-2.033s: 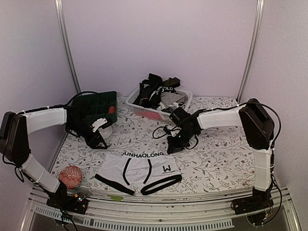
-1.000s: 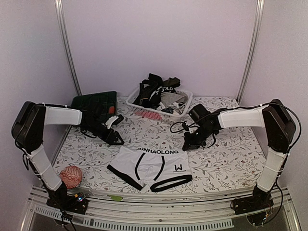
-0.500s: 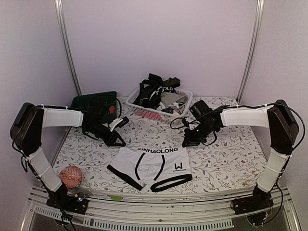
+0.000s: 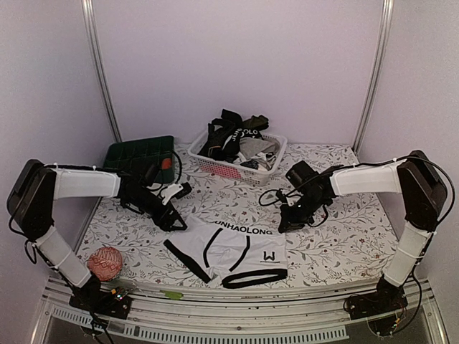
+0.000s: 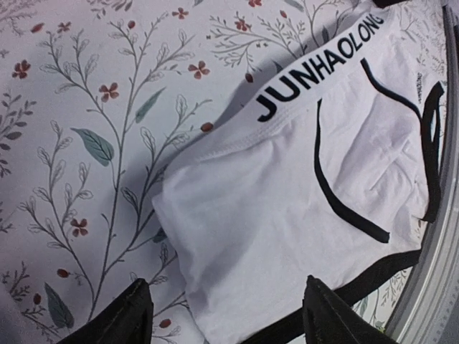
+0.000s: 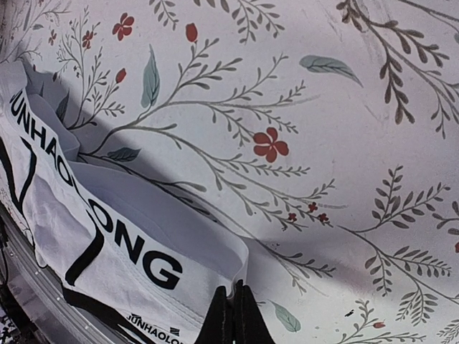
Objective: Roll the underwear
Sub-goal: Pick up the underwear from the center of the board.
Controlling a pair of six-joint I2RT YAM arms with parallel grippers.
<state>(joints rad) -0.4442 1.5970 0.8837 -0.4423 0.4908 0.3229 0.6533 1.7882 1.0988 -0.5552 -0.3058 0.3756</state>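
A white underwear (image 4: 244,244) with black trim and a lettered waistband lies flat near the table's front. My left gripper (image 4: 172,216) hovers at its left edge. In the left wrist view its jaws stand open (image 5: 231,315) over the white cloth (image 5: 287,201), holding nothing. My right gripper (image 4: 289,223) sits at the waistband's right corner. The right wrist view shows it shut (image 6: 235,312) with the cloth's corner (image 6: 107,236) drawn up between the tips. More underwear (image 4: 233,132), black, white and grey, is heaped in the basket.
The white lattice basket (image 4: 208,163) stands at the back centre. A dark green box (image 4: 140,153) sits at the back left. A red and white ball (image 4: 105,262) rests at the front left. The metal rail (image 4: 237,297) runs along the table's near edge.
The white underwear has slid right and forward with my right gripper, and its left side has bunched narrower. My left gripper has closed and opened again and sits slightly lower.
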